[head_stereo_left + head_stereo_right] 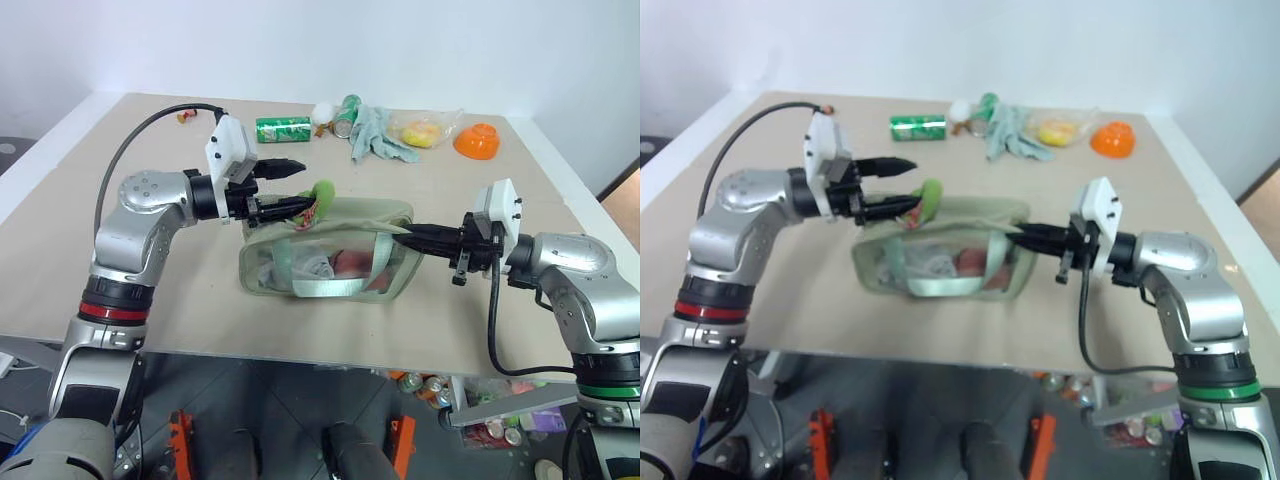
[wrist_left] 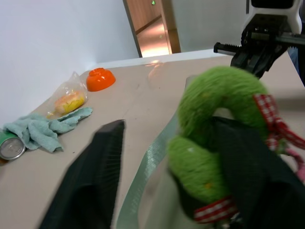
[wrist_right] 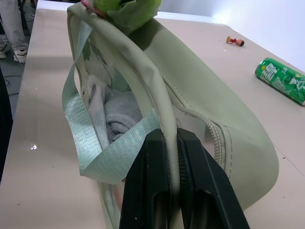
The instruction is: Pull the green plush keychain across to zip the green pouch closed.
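The green pouch (image 1: 330,262) lies in the middle of the table, with a clear side panel and a green strap (image 3: 112,160). The green plush keychain (image 1: 319,196) stands up near the middle of the pouch's top. My left gripper (image 1: 297,186) is open, pointing right. One finger (image 2: 93,183) is off to the side of the keychain (image 2: 214,124), and the plush rests against the other finger (image 2: 255,179). My right gripper (image 1: 408,236) is shut on the fabric edge (image 3: 167,119) at the pouch's right end. An open run of zipper (image 3: 215,138) shows near that end.
Along the back of the table lie a green soda can (image 1: 283,129), a pale teal glove (image 1: 380,136), a clear bag with something yellow inside (image 1: 425,130) and an orange bowl (image 1: 477,140). A small red item (image 1: 183,117) sits at the back left. The table's front edge (image 1: 300,352) runs close below the pouch.
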You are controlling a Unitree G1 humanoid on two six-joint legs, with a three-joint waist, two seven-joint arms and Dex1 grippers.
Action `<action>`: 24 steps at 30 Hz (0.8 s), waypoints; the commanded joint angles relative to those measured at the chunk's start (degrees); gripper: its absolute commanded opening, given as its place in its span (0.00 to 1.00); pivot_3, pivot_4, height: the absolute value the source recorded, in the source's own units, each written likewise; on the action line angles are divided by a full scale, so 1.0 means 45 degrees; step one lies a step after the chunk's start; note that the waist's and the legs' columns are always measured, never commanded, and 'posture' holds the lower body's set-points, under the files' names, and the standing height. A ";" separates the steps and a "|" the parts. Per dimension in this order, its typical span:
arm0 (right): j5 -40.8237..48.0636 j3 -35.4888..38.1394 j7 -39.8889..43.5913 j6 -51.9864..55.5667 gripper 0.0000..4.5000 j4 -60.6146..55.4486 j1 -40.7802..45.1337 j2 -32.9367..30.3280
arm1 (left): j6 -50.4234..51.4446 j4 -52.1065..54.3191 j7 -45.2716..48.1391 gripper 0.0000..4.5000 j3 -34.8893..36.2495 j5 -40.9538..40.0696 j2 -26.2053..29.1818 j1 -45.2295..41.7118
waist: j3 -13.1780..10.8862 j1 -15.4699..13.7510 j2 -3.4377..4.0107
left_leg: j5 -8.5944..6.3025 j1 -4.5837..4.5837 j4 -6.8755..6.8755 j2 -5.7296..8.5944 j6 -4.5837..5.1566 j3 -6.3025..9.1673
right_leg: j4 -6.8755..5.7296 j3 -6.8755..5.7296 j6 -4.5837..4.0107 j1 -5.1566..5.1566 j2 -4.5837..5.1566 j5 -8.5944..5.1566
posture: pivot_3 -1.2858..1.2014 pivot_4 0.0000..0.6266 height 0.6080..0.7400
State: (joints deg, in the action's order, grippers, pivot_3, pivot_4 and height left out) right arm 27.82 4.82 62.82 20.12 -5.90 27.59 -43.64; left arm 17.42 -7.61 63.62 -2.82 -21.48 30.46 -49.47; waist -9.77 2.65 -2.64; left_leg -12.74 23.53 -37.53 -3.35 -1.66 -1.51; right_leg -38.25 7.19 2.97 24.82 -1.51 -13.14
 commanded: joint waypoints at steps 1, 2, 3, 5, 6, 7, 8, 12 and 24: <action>0.0002 0.0198 -0.0007 -0.0108 0.00 -0.0056 0.0183 -0.0080 | -0.0359 -0.0151 0.0165 0.84 0.0273 0.0092 0.0307 -0.0344 | 0.0000 -0.0002 0.0000 | 0.0000 0.0000 0.0000 0.0000 0.0000 0.0000 | 0.0000 0.0000 0.0000 0.0000 -0.0001 0.0000 | 0.52 0.24 1.00; 0.0000 0.0197 -0.0011 -0.0106 0.00 -0.0055 0.0182 -0.0075 | -0.0422 -0.0214 0.0181 0.84 0.0317 0.0151 0.0404 -0.0334 | 0.0000 -0.0002 0.0000 | 0.0000 0.0000 0.0000 0.0000 0.0000 0.0001 | 0.0000 -0.0002 0.0000 0.0000 -0.0001 0.0000 | 0.52 0.24 1.00; 0.0002 0.0195 -0.0012 -0.0100 0.00 -0.0050 0.0190 -0.0072 | -0.0422 -0.0260 0.0199 0.84 0.0389 0.0147 0.0496 -0.0320 | 0.0000 -0.0001 0.0000 | 0.0000 0.0000 0.0000 -0.0001 0.0000 0.0000 | 0.0000 -0.0001 0.0000 0.0000 0.0000 0.0000 | 0.52 0.24 1.00; -0.0003 0.0186 -0.0014 -0.0097 0.00 -0.0026 0.0216 -0.0064 | -0.0386 -0.0324 0.0164 0.84 0.0558 0.0091 0.0632 -0.0320 | 0.0000 0.0001 0.0000 | 0.0000 0.0001 0.0000 -0.0001 0.0000 0.0000 | 0.0000 0.0000 0.0001 0.0002 -0.0001 0.0000 | 0.52 0.24 1.00; -0.0007 0.0182 -0.0012 -0.0100 0.00 -0.0012 0.0227 -0.0059 | -0.0351 -0.0327 0.0172 0.84 0.0618 0.0039 0.0694 -0.0322 | 0.0000 0.0002 0.0000 | 0.0000 0.0001 0.0000 -0.0002 0.0000 0.0000 | 0.0000 -0.0001 0.0000 0.0002 -0.0001 0.0000 | 0.52 0.24 1.00; -0.0014 0.0175 -0.0009 -0.0106 0.00 0.0005 0.0240 -0.0053 | -0.0280 -0.0328 0.0162 0.84 0.0670 -0.0021 0.0745 -0.0328 | -0.0001 0.0002 0.0001 | 0.0000 0.0000 0.0000 -0.0002 0.0000 0.0000 | -0.0001 -0.0001 0.0000 0.0002 -0.0001 0.0000 | 0.52 0.24 1.00; -0.0020 0.0168 -0.0003 -0.0114 0.00 0.0019 0.0251 -0.0049 | -0.0192 -0.0302 0.0178 0.84 0.0749 -0.0110 0.0811 -0.0332 | -0.0001 0.0000 0.0001 | 0.0000 0.0001 0.0000 -0.0003 0.0000 0.0001 | -0.0001 -0.0002 0.0000 0.0003 -0.0002 0.0000 | 0.52 0.24 1.00; -0.0039 0.0146 0.0018 -0.0127 0.00 0.0079 0.0307 -0.0038 | 0.0465 -0.0076 0.0181 0.84 0.1185 -0.0627 0.1083 -0.0280 | -0.0001 0.0008 0.0002 | 0.0000 0.0002 0.0000 -0.0003 0.0000 -0.0001 | -0.0001 0.0000 0.0000 0.0003 -0.0001 0.0000 | 0.52 0.24 1.00; -0.0172 -0.0060 0.0212 -0.0281 0.00 0.0501 0.0602 0.0080 | 0.3495 0.2428 -0.0616 0.84 0.3739 -0.2992 0.2606 0.2812 | -0.0004 0.0059 0.0011 | -0.0001 0.0002 0.0010 -0.0025 0.0002 -0.0004 | -0.0008 -0.0008 -0.0004 0.0021 -0.0010 -0.0001 | 0.52 0.24 1.00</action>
State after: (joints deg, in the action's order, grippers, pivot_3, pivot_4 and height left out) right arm 27.22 4.02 63.68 19.52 -3.79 29.56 -42.96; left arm 31.98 -0.87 61.17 11.28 -32.68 40.81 -37.81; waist -9.79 2.91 -2.59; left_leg -12.75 23.53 -37.48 -3.47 -1.65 -1.54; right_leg -38.29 7.16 2.94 24.92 -1.56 -13.14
